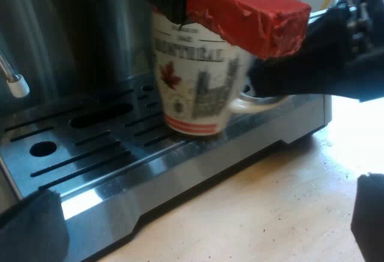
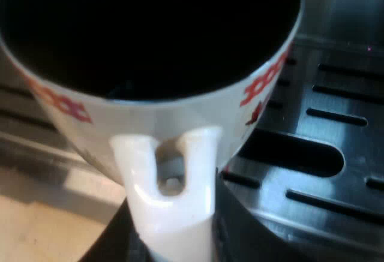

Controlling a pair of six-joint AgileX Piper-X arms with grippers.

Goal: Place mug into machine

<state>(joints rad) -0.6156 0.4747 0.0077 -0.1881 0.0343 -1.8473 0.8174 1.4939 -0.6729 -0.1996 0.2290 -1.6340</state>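
Right gripper (image 2: 177,241) sits closest of all, its two dark fingers (image 2: 240,235) pressed in on either side of the white loop handle (image 2: 174,190) of the mug (image 2: 150,112). As far as the close angle lets me judge, it is clamped on that handle. The mug's dark inside gapes just beyond, with a red pattern running under its rim. Behind it lie the long slots of the steel drip tray (image 2: 336,154). Left gripper (image 1: 198,223) hangs low over the pale wooden table (image 1: 282,208) with its fingers (image 1: 30,232) spread wide apart and nothing between them, well short of the mug. Past the table's edge comes the front lip of the drip tray, then its slotted grille, and the mug stands upright on that grille or a hair above it. I cannot tell which, since its base is smeared. Its side shows a red maple leaf, a drawing of buildings, the word MONTREAL and a red band near the foot. The other arm's black gripper is at the handle side of the mug. Directly above the mug's rim juts the red end (image 1: 249,13) of the holder's handle, locked into the front of the espresso machine (image 1: 72,40). Farther along the brushed steel front, the white tip of a steam wand (image 1: 18,86) hangs over the tray.
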